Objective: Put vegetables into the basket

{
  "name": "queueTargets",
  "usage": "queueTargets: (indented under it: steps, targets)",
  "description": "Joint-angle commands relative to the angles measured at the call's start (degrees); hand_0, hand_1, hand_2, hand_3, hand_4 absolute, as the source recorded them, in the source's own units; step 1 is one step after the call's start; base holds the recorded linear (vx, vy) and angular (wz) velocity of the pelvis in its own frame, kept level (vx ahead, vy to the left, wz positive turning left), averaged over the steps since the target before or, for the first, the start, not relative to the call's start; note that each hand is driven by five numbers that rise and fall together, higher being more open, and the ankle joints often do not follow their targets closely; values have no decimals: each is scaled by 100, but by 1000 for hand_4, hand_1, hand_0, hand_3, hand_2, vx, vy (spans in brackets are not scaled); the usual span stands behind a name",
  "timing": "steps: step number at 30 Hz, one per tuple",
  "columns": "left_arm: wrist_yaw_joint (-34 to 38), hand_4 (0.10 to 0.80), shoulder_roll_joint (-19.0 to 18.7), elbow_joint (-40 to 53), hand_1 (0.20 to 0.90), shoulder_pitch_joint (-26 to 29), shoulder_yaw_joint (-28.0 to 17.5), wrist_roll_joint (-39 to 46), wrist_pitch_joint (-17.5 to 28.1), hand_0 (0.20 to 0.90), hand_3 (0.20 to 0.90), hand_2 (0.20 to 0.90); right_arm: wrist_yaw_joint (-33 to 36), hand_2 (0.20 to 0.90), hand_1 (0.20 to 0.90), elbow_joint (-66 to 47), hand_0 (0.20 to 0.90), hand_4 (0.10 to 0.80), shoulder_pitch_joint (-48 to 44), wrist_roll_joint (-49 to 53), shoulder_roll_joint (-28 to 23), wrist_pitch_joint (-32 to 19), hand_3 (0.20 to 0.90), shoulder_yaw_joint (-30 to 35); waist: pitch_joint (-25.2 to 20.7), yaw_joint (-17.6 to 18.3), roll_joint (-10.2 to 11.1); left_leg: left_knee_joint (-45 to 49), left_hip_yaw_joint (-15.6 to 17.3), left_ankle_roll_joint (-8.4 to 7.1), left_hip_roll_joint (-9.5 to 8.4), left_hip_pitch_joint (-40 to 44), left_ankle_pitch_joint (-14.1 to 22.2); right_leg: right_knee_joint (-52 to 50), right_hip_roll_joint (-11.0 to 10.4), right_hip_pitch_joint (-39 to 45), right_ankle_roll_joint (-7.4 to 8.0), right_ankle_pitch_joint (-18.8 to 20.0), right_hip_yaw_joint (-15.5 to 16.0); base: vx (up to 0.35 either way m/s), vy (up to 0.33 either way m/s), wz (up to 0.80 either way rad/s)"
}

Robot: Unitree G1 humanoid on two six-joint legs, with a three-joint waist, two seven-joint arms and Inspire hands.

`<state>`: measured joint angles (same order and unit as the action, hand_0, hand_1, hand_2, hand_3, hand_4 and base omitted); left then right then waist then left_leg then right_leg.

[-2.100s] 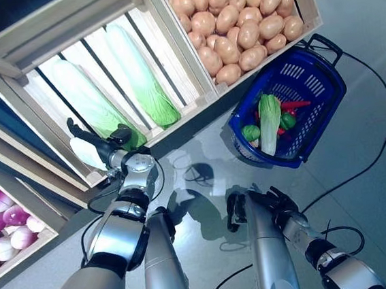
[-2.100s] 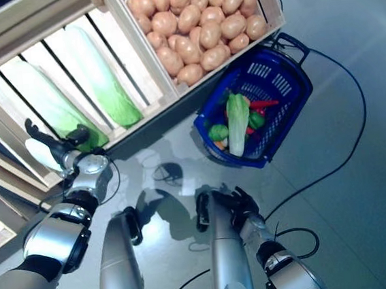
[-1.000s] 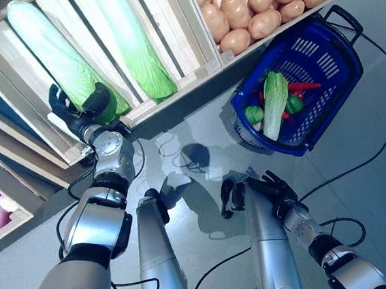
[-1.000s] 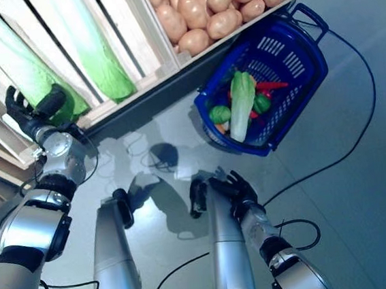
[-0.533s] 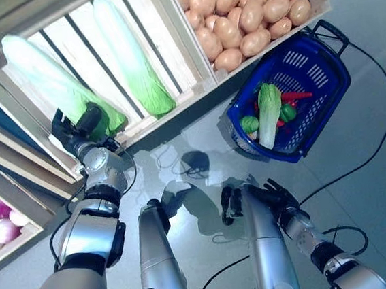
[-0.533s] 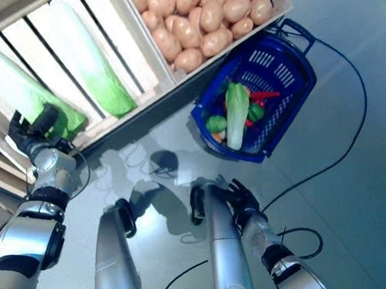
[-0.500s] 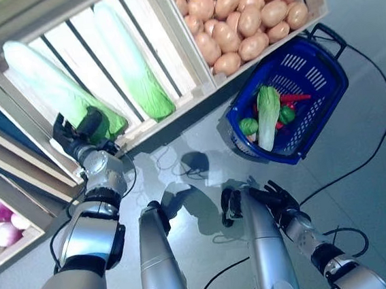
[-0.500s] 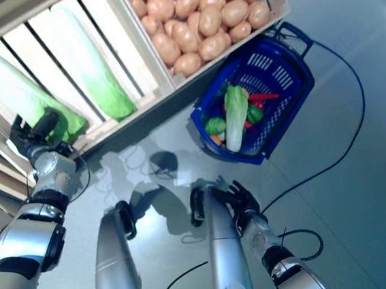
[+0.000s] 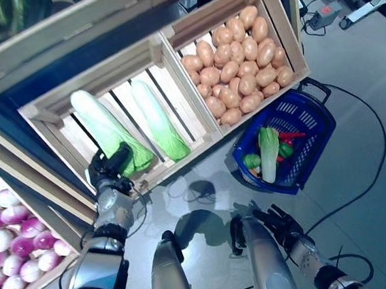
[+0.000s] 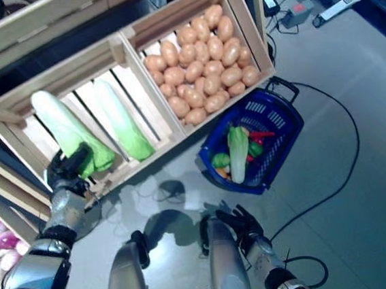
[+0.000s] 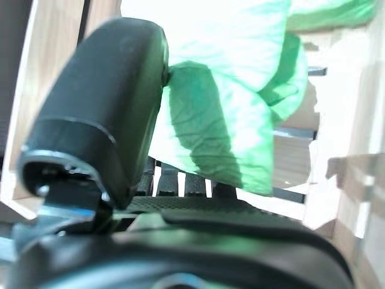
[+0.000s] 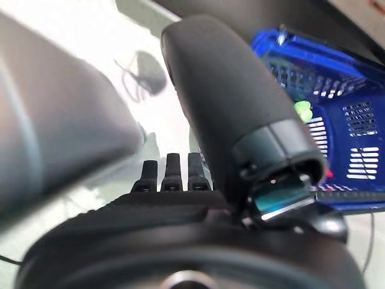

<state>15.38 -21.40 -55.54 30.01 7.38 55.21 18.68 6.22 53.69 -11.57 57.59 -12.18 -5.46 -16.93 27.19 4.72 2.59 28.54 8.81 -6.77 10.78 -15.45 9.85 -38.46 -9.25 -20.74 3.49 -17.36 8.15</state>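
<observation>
A long napa cabbage [image 9: 106, 129] lies in the slatted wooden crate [image 9: 180, 156] of the stand. My left hand [image 9: 107, 173] is at its green leafy end. In the left wrist view the thumb [image 11: 108, 102] presses on the leaves [image 11: 228, 108] and the fingers [image 11: 180, 180] reach under them. The blue basket [image 9: 310, 116] stands on the floor to the right. It holds another napa cabbage [image 9: 267, 152], a round green vegetable [image 9: 252, 160] and a red pepper [image 9: 290, 136]. My right hand [image 9: 277, 220] hangs low, short of the basket, fingers [image 12: 171, 174] straight and empty.
A crate of potatoes [image 9: 284, 23] sits just behind the basket. A second napa cabbage [image 9: 158, 120] lies beside the one I hold. A lower shelf juts out at the left [image 9: 20, 195]. Grey floor lies between the stand and the basket.
The camera has pulled back and shows more of the stand. My left hand stays at the cabbage's leafy end with its thumb on the leaves. The right hand has risen a little.
</observation>
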Motion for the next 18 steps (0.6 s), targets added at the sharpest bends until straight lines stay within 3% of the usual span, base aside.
queueTargets:
  steps: [1, 6, 11, 15, 18]
  targets:
    - [-199, 400, 84, 694, 300, -350, 34, -680, 1127, 300, 300, 300, 74, 900, 900, -403, 900, 800, 467, -343, 246, -217, 900, 109, -1060, -126, -151, -554, 366, 747, -534, 569, 140, 1269, -303, 844, -11, 604, 185, 116, -46, 7]
    - [-198, 400, 417, 1178, 300, -973, 97, -1232, 1122, 300, 300, 300, 99, 900, 900, -616, 900, 800, 751, -277, 408, -115, 900, 296, -1426, -228, -233, -1115, 363, 741, -627, 1154, 5, 1937, -296, 1557, 68, 806, 396, 98, -34, 5]
    - [-375, 400, 600, 1594, 300, -1516, 92, -1602, 1145, 300, 300, 300, 210, 900, 900, -879, 900, 800, 942, -352, 506, -130, 900, 581, -1792, -322, -294, -1934, 285, 674, -725, 1794, -225, 2798, -156, 2298, 157, 1065, 595, 110, -28, 11]
    - [-467, 400, 650, 2095, 300, -1924, 71, -1826, 1113, 300, 300, 300, 336, 900, 900, -1801, 900, 800, 958, -408, 529, -279, 900, 507, -1992, -389, -270, -2484, 239, 644, -777, 2065, -478, 3368, -59, 2585, 152, 1403, 694, 11, -30, 9]
    - [-534, 400, 595, 2536, 300, -2240, 26, -2078, 1064, 300, 300, 300, -13, 900, 900, -2592, 900, 800, 1069, -148, 513, -197, 900, 432, -2092, -420, -235, -2890, 205, 596, -788, 2245, -613, 3724, -1, 2756, 182, 1569, 763, 27, -24, 5]
